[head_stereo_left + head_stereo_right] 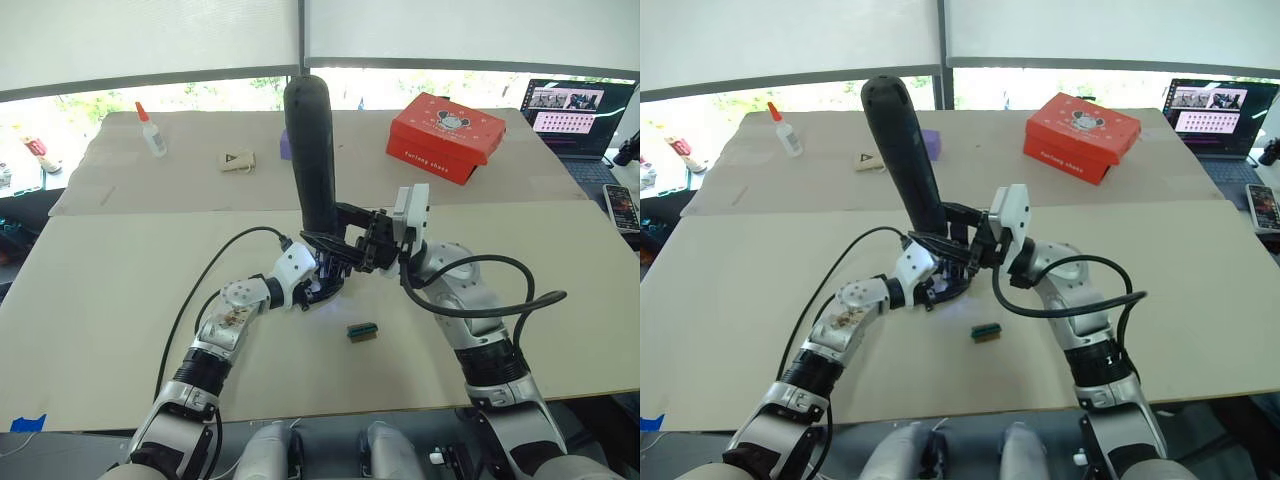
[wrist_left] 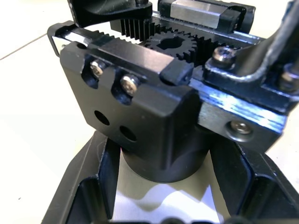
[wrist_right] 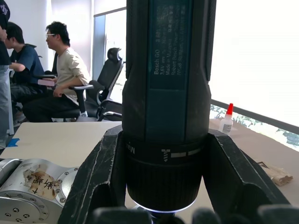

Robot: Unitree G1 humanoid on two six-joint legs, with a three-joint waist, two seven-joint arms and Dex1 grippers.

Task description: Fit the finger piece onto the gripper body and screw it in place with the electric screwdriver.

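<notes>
Screwdriver (image 1: 312,150) first: my right pincer (image 1: 372,243) is closed around its lower end. It stands almost straight up, round end at 12 o'clock, tip pointing down at the gripper body (image 1: 325,280). My left pincer (image 1: 318,283) is closed on that body's round base and holds it on the desk (image 1: 120,300), right under the tip. I cannot pick out the finger piece. A small green block (image 1: 362,330) lies at 5 o'clock, a red box (image 1: 445,137) far off at 1 o'clock. Nothing blocks the way down.
</notes>
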